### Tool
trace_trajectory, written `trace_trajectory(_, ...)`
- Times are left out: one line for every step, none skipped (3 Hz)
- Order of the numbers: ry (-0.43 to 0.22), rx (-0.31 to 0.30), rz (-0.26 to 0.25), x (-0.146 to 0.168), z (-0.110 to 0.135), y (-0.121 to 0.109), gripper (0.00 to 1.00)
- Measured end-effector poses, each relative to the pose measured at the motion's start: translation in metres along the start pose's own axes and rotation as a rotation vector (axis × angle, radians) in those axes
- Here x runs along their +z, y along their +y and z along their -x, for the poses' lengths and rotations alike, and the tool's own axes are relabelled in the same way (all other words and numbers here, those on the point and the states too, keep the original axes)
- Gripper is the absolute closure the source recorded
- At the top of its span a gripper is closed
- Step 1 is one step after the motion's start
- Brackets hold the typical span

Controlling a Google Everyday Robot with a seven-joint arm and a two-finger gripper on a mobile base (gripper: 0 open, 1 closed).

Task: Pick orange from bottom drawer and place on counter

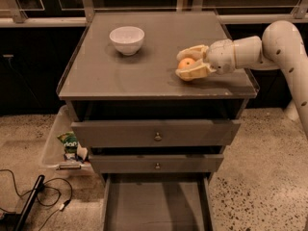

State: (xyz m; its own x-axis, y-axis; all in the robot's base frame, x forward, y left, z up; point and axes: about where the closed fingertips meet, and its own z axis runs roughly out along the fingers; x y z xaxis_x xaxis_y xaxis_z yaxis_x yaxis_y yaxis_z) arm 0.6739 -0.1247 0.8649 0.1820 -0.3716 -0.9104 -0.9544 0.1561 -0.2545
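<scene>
The orange (187, 63) sits low on the right part of the counter (125, 78), between the two tan fingers of my gripper (181, 65). The gripper reaches in from the right and is opening around the orange, with its lower finger (193, 73) resting at the counter surface. The bottom drawer (154, 208) is pulled open below the cabinet and its grey floor shows nothing in it.
A white bowl (127, 39) stands at the back left of the counter. The two upper drawers (156, 134) with round knobs are slightly ajar. A clear bin (55, 146) with a green snack bag stands on the floor at the left, with cables (33, 201) nearby.
</scene>
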Motion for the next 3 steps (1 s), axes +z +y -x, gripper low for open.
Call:
trace_trajectory(0.0, 0.0, 0.0, 0.0, 0.0, 0.0, 0.15)
trace_trajectory(0.0, 0.0, 0.0, 0.0001, 0.0, 0.0, 0.0)
trace_trajectory(0.0, 0.0, 0.0, 0.0001, 0.0, 0.0, 0.0)
